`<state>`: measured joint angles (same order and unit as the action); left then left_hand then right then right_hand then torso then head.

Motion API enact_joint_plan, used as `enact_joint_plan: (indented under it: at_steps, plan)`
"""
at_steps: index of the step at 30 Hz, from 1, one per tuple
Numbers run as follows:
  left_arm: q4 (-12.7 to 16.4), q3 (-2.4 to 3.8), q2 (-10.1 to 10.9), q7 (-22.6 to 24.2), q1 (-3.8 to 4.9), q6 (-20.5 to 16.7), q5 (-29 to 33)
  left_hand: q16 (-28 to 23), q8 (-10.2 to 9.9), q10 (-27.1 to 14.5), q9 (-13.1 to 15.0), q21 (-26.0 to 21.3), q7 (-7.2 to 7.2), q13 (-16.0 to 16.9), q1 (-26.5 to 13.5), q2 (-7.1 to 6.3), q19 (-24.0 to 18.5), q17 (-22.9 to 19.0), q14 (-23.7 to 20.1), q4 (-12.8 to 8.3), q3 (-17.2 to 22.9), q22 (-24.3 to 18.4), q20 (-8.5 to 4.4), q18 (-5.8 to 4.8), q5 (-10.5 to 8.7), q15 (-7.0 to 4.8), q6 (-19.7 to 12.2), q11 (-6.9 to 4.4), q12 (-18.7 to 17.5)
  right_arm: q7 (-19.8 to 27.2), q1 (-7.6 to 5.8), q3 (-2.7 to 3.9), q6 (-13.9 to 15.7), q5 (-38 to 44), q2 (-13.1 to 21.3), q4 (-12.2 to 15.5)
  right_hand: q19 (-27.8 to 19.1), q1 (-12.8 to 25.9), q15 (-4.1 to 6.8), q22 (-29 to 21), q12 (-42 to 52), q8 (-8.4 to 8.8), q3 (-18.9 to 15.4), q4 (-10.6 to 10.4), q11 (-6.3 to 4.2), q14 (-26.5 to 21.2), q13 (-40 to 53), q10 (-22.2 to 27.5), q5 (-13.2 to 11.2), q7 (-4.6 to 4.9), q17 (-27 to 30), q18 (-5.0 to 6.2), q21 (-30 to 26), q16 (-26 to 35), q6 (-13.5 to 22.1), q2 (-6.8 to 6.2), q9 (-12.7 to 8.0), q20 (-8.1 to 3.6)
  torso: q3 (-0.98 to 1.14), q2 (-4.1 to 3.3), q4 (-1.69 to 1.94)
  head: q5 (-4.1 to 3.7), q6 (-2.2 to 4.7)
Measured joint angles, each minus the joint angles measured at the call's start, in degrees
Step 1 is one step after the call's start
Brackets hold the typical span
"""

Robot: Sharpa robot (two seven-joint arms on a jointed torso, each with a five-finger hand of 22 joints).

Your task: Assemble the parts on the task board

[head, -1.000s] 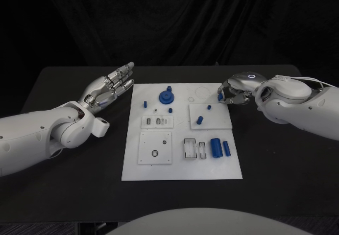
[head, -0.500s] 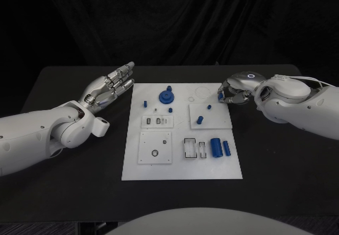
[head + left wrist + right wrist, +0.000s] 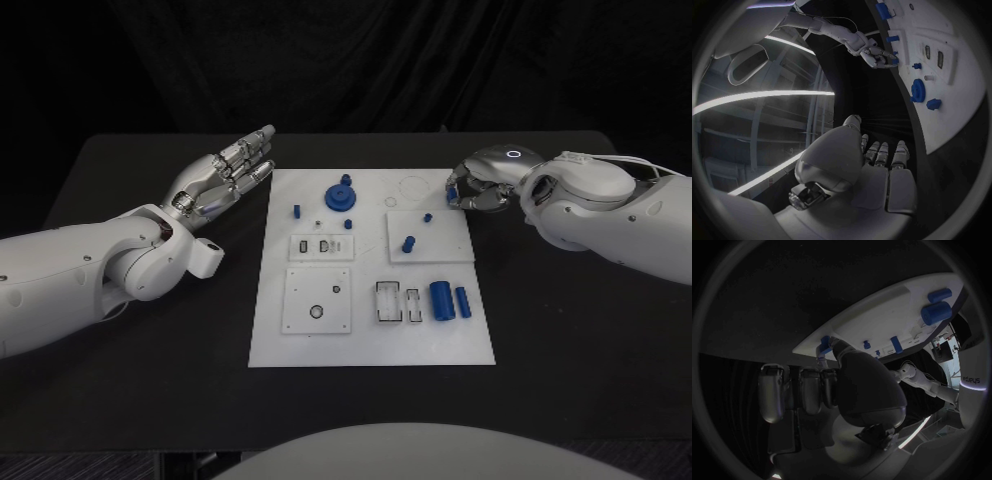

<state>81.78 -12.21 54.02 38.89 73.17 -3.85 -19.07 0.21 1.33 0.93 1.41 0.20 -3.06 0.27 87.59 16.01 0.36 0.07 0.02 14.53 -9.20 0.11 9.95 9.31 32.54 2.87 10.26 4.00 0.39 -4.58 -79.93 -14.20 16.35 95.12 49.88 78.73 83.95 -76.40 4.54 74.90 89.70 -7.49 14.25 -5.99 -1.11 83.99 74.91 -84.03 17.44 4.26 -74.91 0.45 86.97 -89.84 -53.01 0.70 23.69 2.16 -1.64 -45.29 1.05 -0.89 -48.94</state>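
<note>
The white task board lies in the middle of the table. On it are a round blue part, small blue pegs and two blue cylinders. My right hand hovers curled at the board's far right edge. In the right wrist view its thumb and a finger pinch a small blue peg just over the board's rim. My left hand is held open with fingers straight, off the board's far left corner. It holds nothing, as the left wrist view of this hand also shows.
The board carries raised white squares with slots and holes. Bare black table surrounds the board on both sides and in front. My two white forearms reach in from the table's left and right sides.
My right hand has turned slightly at the board's far right edge. My left hand has not moved.
</note>
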Motion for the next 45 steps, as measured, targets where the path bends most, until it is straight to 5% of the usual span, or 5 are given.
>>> enact_joint_plan:
  at_steps: [9, 19, 25, 31, 45]
  plan:
    - [0.07, 0.0, 0.36, 0.0, -0.01, 0.06, 0.0, 0.0, 0.0, 0.0, 0.0, 0.0, 0.0, 0.0, 0.0, 0.0, 0.0, 0.02, -0.21, 0.0, 0.0, 0.0, 0.0, 0.0, 0.0, 0.21, 0.0, 0.0, 0.0, 0.23, -0.23, 0.08, 2.87, -0.01, 1.64, 4.49, 0.0, -0.15, 0.0, 0.0, 0.0, -0.14, -0.18, 0.64, 0.0, 0.0, 0.0, 0.0, 0.49, 0.52, 0.0, 0.0, 0.0, 0.0, -0.52, 0.15, 0.0, 0.0, -0.01, -0.01, -0.02, 0.47, -0.1]
    - [0.61, -0.01, 0.62, 0.0, -0.02, 0.03, 0.0, 0.0, 0.0, 0.0, 0.06, 0.0, 0.21, 0.0, 0.22, -0.22, 0.0, 0.02, -0.21, -0.32, 0.32, 0.0, 0.0, 0.0, 0.22, 0.2, 0.21, 0.0, 0.0, 0.19, -4.85, 0.3, 6.06, -0.03, 2.54, 14.86, 0.0, -0.33, 0.0, 0.0, 0.0, -0.22, -0.41, 1.19, 0.0, 0.0, 0.0, 0.0, 0.49, 1.48, 0.0, -0.01, 0.0, 0.0, -1.49, -0.04, -0.01, 0.0, -0.1, 0.01, -0.02, 0.88, -0.14]
    - [0.77, -0.01, 0.54, 0.0, -0.02, 0.01, 0.0, 0.0, 0.0, 0.0, 0.06, 0.0, 0.41, 0.0, 0.22, -0.22, 0.0, 0.03, -0.21, -0.47, 0.47, 0.0, 0.0, -0.01, 0.22, 0.2, 0.41, 0.0, 0.0, 0.21, -5.45, 0.22, 5.99, -0.02, 0.34, 18.87, 0.0, -0.46, 0.0, 0.0, 0.0, -0.22, -0.56, 1.35, 0.0, 0.0, 0.0, 0.0, 0.49, 1.54, 0.0, 0.0, 0.0, 0.0, -1.54, -0.18, -0.01, 0.0, -0.11, 0.01, -0.07, 0.89, 0.01]
    - [0.76, -0.01, 0.34, 0.0, -0.02, -0.01, -0.01, 0.0, 0.0, 0.0, 0.06, 0.0, 0.41, 0.0, 0.22, -0.22, 0.0, 0.01, -0.21, -0.47, 0.47, 0.0, 0.0, 0.0, 0.22, 0.2, 0.41, 0.0, 0.0, 0.24, -4.29, 0.17, 4.28, -0.02, -3.49, 19.06, 0.0, -0.45, 0.0, 0.0, 0.0, -0.22, -0.56, 1.67, 0.0, 0.0, 0.0, 0.0, 0.48, 1.76, 0.0, -0.01, 0.0, 0.0, -1.76, -0.19, -0.02, 0.0, -0.05, 0.04, -0.07, 0.72, 0.25]
    - [0.77, 0.0, 0.48, 0.0, -0.02, -0.06, -0.01, 0.0, 0.0, 0.0, 0.11, 0.0, 0.92, 0.0, 0.22, -0.22, 0.0, -0.02, -0.21, -0.55, 0.87, 0.0, 0.0, 0.0, 0.22, 0.2, 0.92, 0.0, 0.0, -1.08, 0.39, 0.06, -0.7, 2.2, -12.23, 13.1, 0.0, -0.57, 0.0, 0.0, 0.0, -0.26, -0.58, 2.61, 0.0, 0.0, 0.0, 0.0, 0.54, 2.14, 0.0, 0.0, -0.3, 0.0, -2.14, -0.82, -0.02, 0.0, 0.02, -0.02, 0.1, 1.26, 0.15]
